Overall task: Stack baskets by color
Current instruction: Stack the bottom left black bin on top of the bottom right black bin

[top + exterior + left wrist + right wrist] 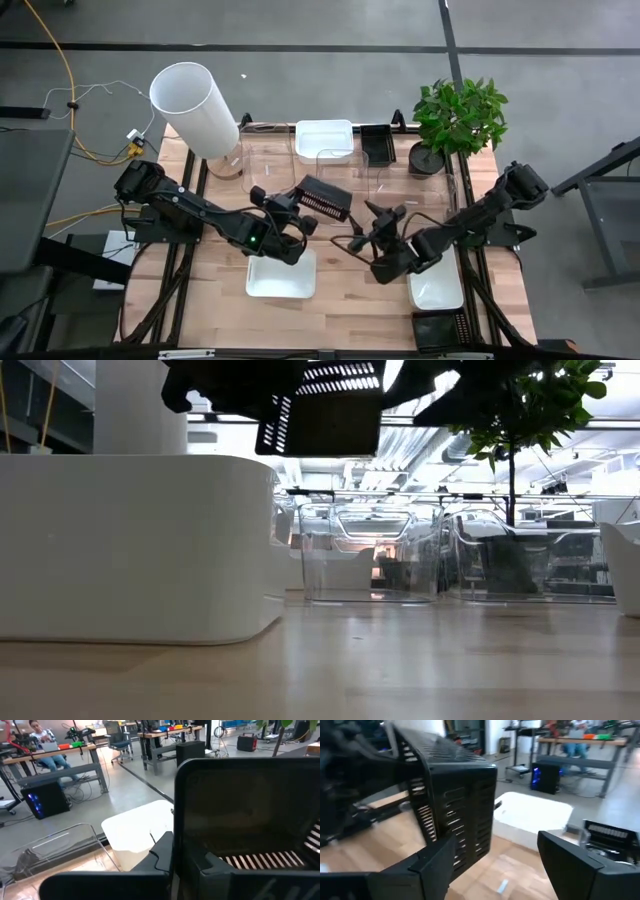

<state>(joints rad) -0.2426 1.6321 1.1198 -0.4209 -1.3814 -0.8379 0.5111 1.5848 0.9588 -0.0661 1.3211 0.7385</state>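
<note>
From above, the table [340, 310] carries three white baskets: one at the back [323, 139] beside the potted plant [455, 120], one at the front under the left arm [281, 275], and one under the right arm [437, 288]. Three clear baskets [342, 168] stand in the back row, between the big white cylinder [195, 105] and the plant. Three black baskets show: one just left of the plant [378, 143], one at the front edge [440, 328], and one lifted mid-table [322, 197]. The left gripper [297, 212] is pinched onto that lifted black basket. The right gripper [372, 226] sits just beside it, fingers spread.

At table height, the black basket [325, 410] hangs tilted above the wood, a white basket [140, 550] close by, clear ones behind.

The left wrist looks into the black basket [250, 820] it grips.

The right wrist shows spread fingers [575, 865] near the basket's slotted side [455, 800].
</note>
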